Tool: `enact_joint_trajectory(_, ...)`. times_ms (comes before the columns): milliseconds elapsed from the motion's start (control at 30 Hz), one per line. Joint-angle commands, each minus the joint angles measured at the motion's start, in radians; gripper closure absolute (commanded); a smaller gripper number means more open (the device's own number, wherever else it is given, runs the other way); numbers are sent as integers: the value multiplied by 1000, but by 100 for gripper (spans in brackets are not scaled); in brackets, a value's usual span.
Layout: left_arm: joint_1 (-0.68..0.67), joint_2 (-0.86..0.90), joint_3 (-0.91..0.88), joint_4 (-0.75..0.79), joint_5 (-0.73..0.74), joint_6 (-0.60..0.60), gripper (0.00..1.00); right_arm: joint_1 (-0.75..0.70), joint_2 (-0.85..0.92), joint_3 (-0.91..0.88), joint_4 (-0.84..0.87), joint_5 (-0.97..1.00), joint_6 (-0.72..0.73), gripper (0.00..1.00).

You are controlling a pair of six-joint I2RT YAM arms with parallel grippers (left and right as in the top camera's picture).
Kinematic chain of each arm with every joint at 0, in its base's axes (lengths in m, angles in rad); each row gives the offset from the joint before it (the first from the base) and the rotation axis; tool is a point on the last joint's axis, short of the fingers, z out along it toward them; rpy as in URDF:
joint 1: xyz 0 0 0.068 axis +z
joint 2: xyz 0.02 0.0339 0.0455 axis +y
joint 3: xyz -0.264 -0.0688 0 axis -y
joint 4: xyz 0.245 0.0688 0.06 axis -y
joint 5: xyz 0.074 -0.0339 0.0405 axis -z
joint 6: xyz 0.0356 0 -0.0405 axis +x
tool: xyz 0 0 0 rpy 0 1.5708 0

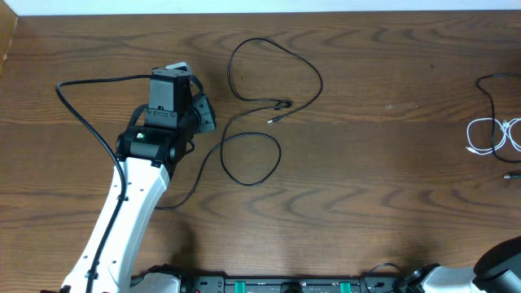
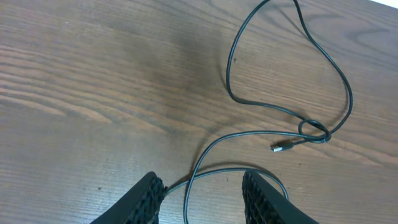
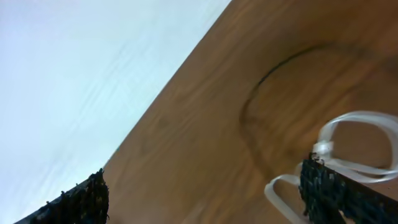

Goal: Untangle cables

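Observation:
A thin black cable (image 1: 277, 61) lies in two loops in the middle of the table, with a small knot (image 1: 282, 104) and a plug end beside it. In the left wrist view the same cable (image 2: 249, 99) runs down between my fingers, where it crosses itself. My left gripper (image 2: 202, 199) is open and empty high above the table; overhead it (image 1: 205, 114) sits left of the loops. A white cable (image 1: 495, 135) lies coiled at the right edge, beside another black cable (image 1: 488, 85). My right gripper (image 3: 208, 199) is open, with the white cable (image 3: 354, 124) by its right finger.
The thick black arm cable (image 1: 85, 114) arcs left of the left arm. The table's far edge (image 1: 260, 14) runs along the top. The right arm's base (image 1: 501, 260) is at the bottom right corner. The right wrist view shows the table edge and a pale floor (image 3: 74, 74).

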Motion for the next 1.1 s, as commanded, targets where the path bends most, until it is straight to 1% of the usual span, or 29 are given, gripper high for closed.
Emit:
enact_joint_trajectory(0, -1, 6, 9, -10, -13, 13, 58, 101, -15, 16, -34, -52, -14, 4)
enact_joint_trajectory(100, 0, 6, 9, -15, -13, 13, 58, 188, -14, 16, -62, -25, -14, 4)
enact_joint_trajectory(133, 0, 6, 9, -16, -16, 14, 50, 219, -14, 16, -72, -4, -14, 3)
enact_joint_trajectory(167, 0, 6, 9, -16, -17, 14, 38, 253, -14, 16, -83, 19, -14, 3)
enact_joint_trajectory(200, 0, 6, 9, -16, -18, 14, 34, 286, -14, 16, -93, 44, -14, 3)
enact_joint_trajectory(267, 0, 6, 9, -17, -24, 14, 29, 355, -14, 15, -110, 92, -14, 2)
enact_joint_trajectory(333, 0, 6, 9, -27, -78, 14, 26, 417, -14, 14, -117, 124, -13, 1)
enact_joint_trajectory(433, 5, 6, 9, -52, -175, 13, 24, 517, -14, 14, -122, 154, -13, 1)
enact_joint_trajectory(500, 17, 6, 9, -69, -207, 13, 24, 578, -13, 14, -125, 171, -11, 1)
enact_joint_trajectory(800, 136, 6, 9, -133, -219, 13, 23, 856, 42, 14, -120, 262, 29, 1)
enact_joint_trajectory(1067, 234, 6, 9, -167, -219, 13, 23, 1044, 198, 14, -70, 262, -3, 1)
